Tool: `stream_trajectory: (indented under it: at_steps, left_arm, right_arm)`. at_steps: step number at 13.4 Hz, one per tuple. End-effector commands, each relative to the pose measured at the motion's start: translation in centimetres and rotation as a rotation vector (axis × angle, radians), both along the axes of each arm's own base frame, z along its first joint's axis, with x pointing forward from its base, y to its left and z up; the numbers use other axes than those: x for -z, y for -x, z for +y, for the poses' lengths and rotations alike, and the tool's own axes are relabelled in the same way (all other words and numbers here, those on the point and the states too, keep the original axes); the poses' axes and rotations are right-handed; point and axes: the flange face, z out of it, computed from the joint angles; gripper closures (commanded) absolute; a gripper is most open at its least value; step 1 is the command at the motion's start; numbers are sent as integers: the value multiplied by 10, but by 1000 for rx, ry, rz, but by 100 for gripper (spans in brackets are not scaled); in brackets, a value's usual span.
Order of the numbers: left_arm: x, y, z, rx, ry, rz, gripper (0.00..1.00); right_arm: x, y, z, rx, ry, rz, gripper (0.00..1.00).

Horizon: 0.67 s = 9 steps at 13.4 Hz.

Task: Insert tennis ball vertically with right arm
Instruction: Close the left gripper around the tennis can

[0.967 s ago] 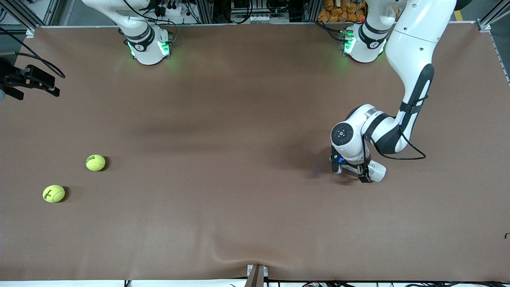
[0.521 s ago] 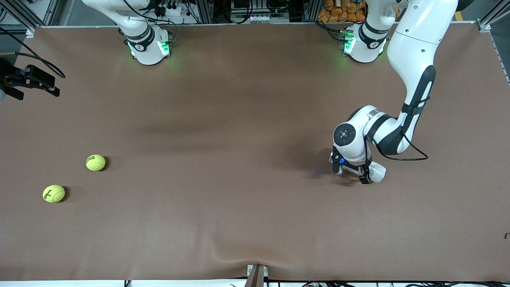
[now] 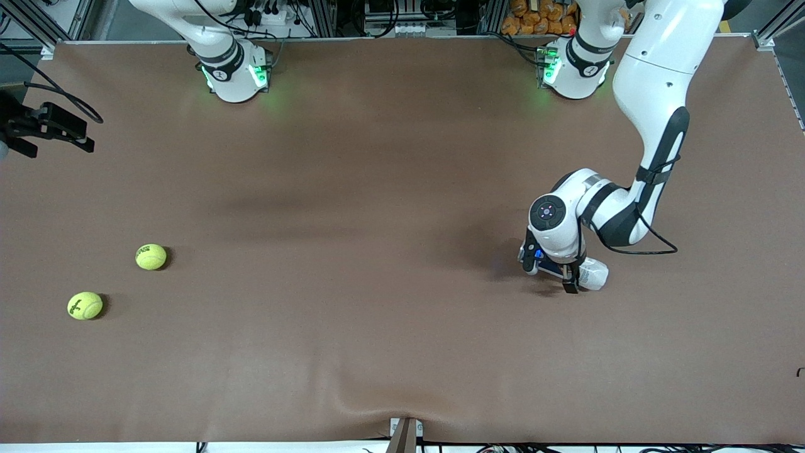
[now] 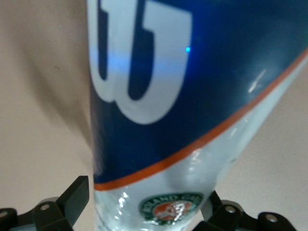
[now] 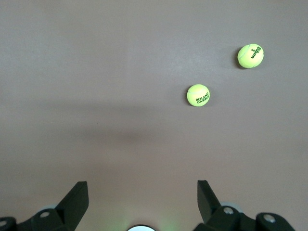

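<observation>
Two yellow-green tennis balls lie on the brown table toward the right arm's end: one (image 3: pixel 151 257) and one nearer the front camera (image 3: pixel 85 306). Both show in the right wrist view (image 5: pixel 198 95) (image 5: pixel 250 56). My right gripper (image 3: pixel 55 139) hangs open and empty at the table's edge, apart from the balls; in its own view (image 5: pixel 142 199) nothing is between the fingers. My left gripper (image 3: pixel 556 269) is open around a clear ball can (image 3: pixel 592 275) with a blue label (image 4: pixel 163 86), low over the table toward the left arm's end. The can's opening is hidden.
The brown mat (image 3: pixel 377 302) covers the whole table and bulges slightly at its front edge (image 3: pixel 402 412). Both arm bases (image 3: pixel 234 75) (image 3: pixel 572 69) stand along the edge farthest from the front camera.
The left wrist has turned and shifted slightly toward the left arm's end, and the can's pale end has moved a little with it. The right gripper and both balls have not moved.
</observation>
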Motion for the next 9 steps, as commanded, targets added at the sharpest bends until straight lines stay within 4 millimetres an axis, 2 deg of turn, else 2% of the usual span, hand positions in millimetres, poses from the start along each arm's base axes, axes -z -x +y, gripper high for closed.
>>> stream_trajectory:
  at_steps: [1, 2, 9]
  left_arm:
    - [-1, -4, 8, 71, 2, 11, 0]
    - [-1, -6, 15, 78, 4, 17, 0]
    - [4, -6, 16, 172, 6, 61, 4]
  right_arm:
    - [-5, 6, -2, 12, -8, -5, 0]
    - [-5, 6, -2, 12, -8, -6, 0]
    - [-5, 5, -2, 12, -8, -5, 0]
